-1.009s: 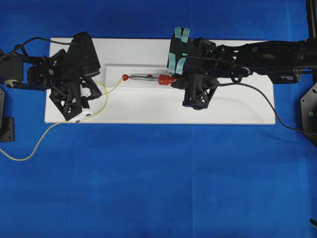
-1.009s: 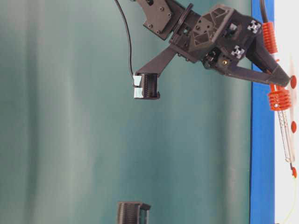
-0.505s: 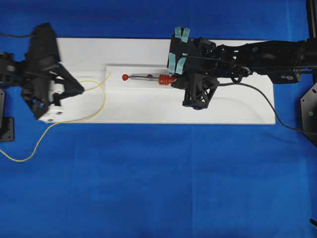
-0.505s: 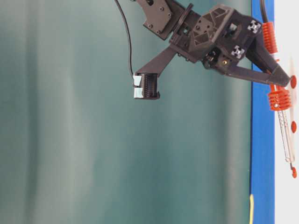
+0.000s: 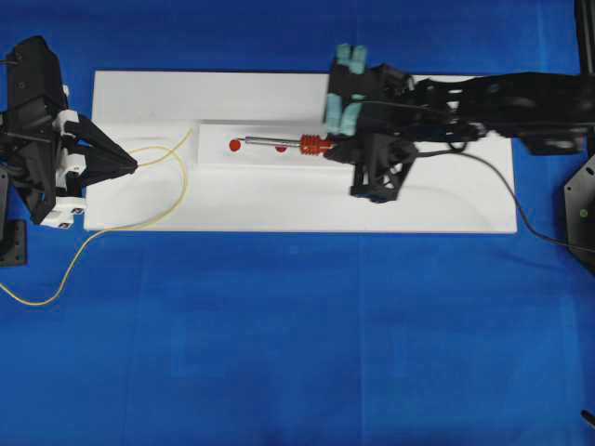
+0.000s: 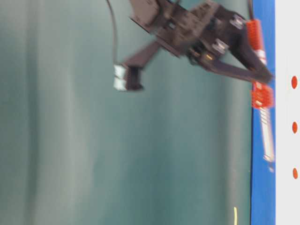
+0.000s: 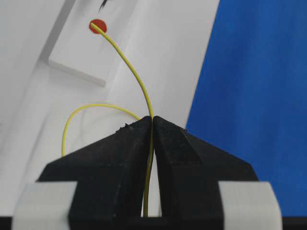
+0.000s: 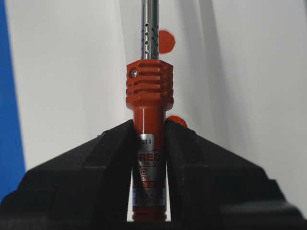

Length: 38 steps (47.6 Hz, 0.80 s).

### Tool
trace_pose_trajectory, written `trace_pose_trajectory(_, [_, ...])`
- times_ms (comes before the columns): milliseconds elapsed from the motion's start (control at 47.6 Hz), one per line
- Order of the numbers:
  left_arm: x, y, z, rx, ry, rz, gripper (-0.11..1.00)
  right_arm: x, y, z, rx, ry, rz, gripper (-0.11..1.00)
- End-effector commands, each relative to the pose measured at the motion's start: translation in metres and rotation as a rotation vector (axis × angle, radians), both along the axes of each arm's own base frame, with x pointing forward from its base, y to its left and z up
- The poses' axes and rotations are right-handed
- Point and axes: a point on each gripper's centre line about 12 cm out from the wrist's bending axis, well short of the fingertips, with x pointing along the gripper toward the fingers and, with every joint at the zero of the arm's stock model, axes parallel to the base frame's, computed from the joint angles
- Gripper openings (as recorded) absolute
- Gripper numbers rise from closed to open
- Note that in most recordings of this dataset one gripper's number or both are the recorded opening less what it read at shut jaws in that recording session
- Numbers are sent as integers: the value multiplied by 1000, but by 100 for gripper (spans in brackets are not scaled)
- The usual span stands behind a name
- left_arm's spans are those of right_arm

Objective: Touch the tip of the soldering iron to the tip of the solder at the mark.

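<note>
The left end effector (image 7: pixel 152 125) is clamped on the solder (image 7: pixel 139 84), its two black fingers (image 7: pixel 120 158) pressed together with the yellow wire pinched between them. From the pinch the solder arcs up toward 11 o'clock in the left wrist view, its tip lying over a red mark (image 7: pixel 98 26) on a raised white block (image 7: pixel 84 50). Overhead, the left end effector (image 5: pixel 135 166) sits at the 9 o'clock edge of the white board (image 5: pixel 279 209), and the solder (image 5: pixel 177 181) loops across the board and trails off onto the blue bench (image 5: pixel 297 344) toward 8 o'clock.

The right end effector (image 8: pixel 149 127) is clamped on the iron (image 8: pixel 149 96) by its red handle, the silver shaft pointing to 12 o'clock. Overhead, the iron (image 5: pixel 288 143) lies level near the board's middle, its tip pointing to 9 o'clock beside a red mark (image 5: pixel 234 145), well apart from the left end effector.
</note>
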Motion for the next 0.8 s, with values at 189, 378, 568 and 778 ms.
trace_pose_trajectory(189, [3, 0, 5, 3, -18, 0, 3, -46, 9, 39, -23, -112, -4, 6])
trace_pose_trajectory(378, [3, 0, 4, 3, -15, 0, 3, -67, 14, 37, -10, -120, -19, 6])
trace_pose_trajectory(568, [5, 1, 4, 2, -14, 0, 3, -65, 13, 34, -10, -107, -17, 6])
trace_pose_trajectory(778, [18, 2, 4, -9, -29, 8, 3, -65, 12, 32, -9, -103, -22, 6])
